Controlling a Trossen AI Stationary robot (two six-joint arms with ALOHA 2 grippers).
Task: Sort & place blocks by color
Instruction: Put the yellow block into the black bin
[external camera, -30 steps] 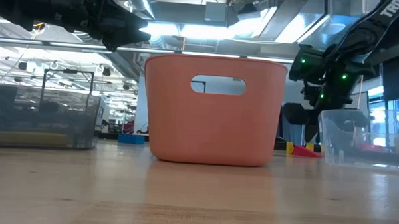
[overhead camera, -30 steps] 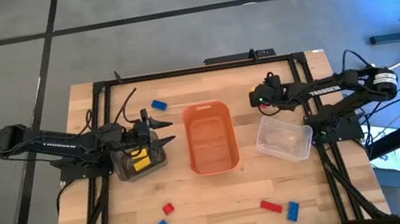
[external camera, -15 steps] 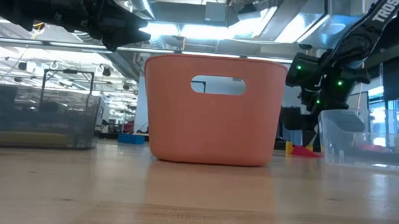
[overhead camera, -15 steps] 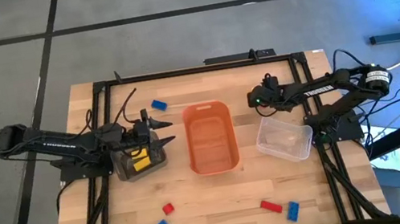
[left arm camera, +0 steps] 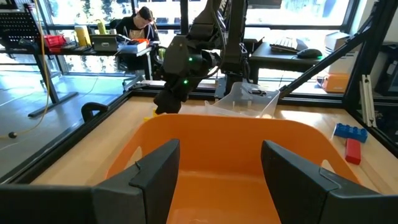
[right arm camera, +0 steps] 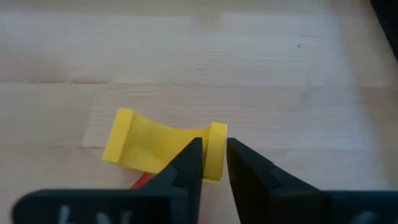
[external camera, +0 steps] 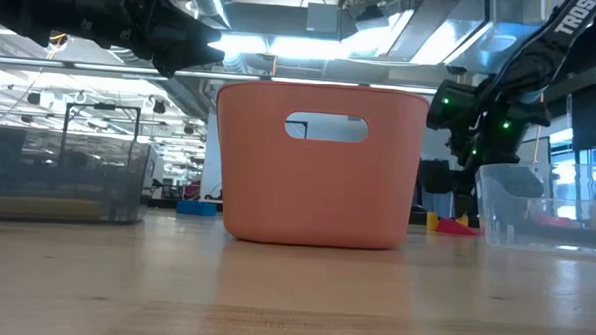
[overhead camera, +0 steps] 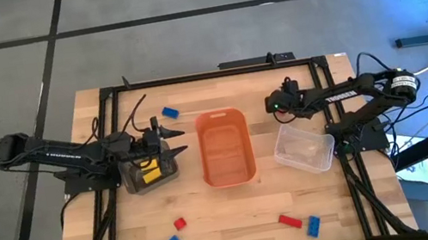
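Nothing has shifted on our left: the left gripper (overhead camera: 173, 143) hangs open-fingered over the dark bin (overhead camera: 149, 169), facing the orange tub (overhead camera: 225, 146). Our right gripper (overhead camera: 273, 106) has crept leftward at the far side, fingers narrowed over a yellow block (right arm camera: 163, 147), so we judge a pick is close; other blocks (overhead camera: 299, 223) lie unsorted near the front edge.

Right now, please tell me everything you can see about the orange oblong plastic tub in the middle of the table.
The orange oblong plastic tub stands upright on the wooden table, its long side running from the far edge toward the near edge. It is opaque, with rounded corners, and an oval handle cutout pierces its near end wall. What shows of its inside holds no blocks. It stands between a dark bin and a clear bin, apart from both.
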